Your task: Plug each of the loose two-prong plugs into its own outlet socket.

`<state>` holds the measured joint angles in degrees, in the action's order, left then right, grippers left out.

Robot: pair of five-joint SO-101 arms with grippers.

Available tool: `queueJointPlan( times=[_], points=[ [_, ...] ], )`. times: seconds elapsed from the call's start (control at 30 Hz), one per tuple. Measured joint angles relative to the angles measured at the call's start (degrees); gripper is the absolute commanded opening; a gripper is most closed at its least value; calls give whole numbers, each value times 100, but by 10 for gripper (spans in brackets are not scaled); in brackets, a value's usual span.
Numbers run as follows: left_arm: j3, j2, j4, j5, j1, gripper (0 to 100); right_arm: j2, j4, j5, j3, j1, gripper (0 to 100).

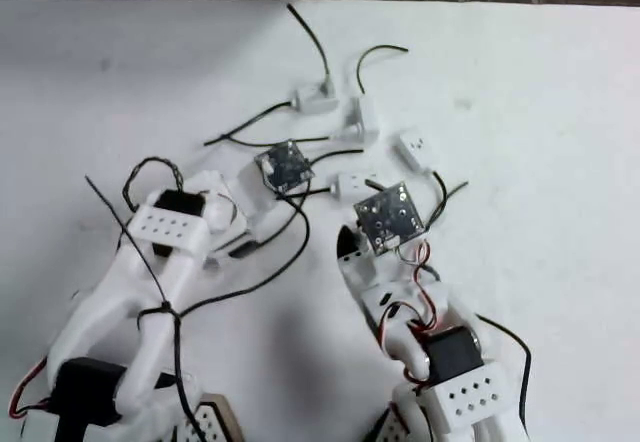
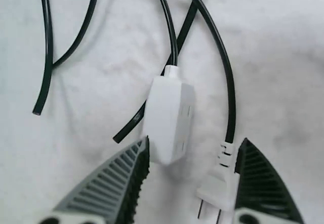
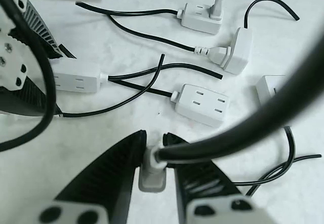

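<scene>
My left gripper (image 2: 190, 183) is open and straddles a white outlet block (image 2: 169, 120) with a black cord. A loose two-prong plug (image 2: 218, 186) lies against the inside of one finger (image 2: 255, 176). My right gripper (image 3: 157, 176) is shut on a white plug (image 3: 152, 169) whose thick black cord (image 3: 243, 127) arcs across the right wrist view. Just beyond it lies a free outlet block (image 3: 202, 104), and another (image 3: 76, 77) lies by the left arm's fingers. From above, the left gripper (image 1: 235, 220) and right gripper (image 1: 350, 247) sit near mid-table.
Farther back, two outlet blocks (image 3: 201, 17) (image 3: 238, 50) each have a plug seated in them. A further white block (image 1: 414, 149) lies to the right. Black cords (image 1: 262, 120) trail loosely over the white table (image 1: 540, 82) between the blocks.
</scene>
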<state>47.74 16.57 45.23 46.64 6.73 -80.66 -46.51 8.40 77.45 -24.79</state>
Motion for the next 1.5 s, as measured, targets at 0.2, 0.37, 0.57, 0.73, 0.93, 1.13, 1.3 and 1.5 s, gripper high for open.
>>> queueJointPlan(
  times=[0.2,0.37,0.57,0.73,0.93,1.13,1.3,1.5],
  points=[
    [-879,-1266,-18,9,-229,279,0,0,0,0,0,17],
    [-2602,-2892,1143,18,-422,260,9,0,0,44,0,17],
    [-3886,-3631,1837,18,-598,244,9,0,0,44,0,17],
    [-3982,-3640,1969,9,-615,110,9,0,0,44,0,17],
    [-3727,-3411,2031,18,-607,28,9,0,0,44,0,17],
    [-3367,-2233,2514,-404,-334,22,9,0,0,35,440,17],
    [-2875,-1354,2664,-1108,299,22,9,-79,35,-193,1222,17],
    [-2593,-1354,2409,-1776,1222,23,0,-686,53,-738,1697,17]
  ],
)
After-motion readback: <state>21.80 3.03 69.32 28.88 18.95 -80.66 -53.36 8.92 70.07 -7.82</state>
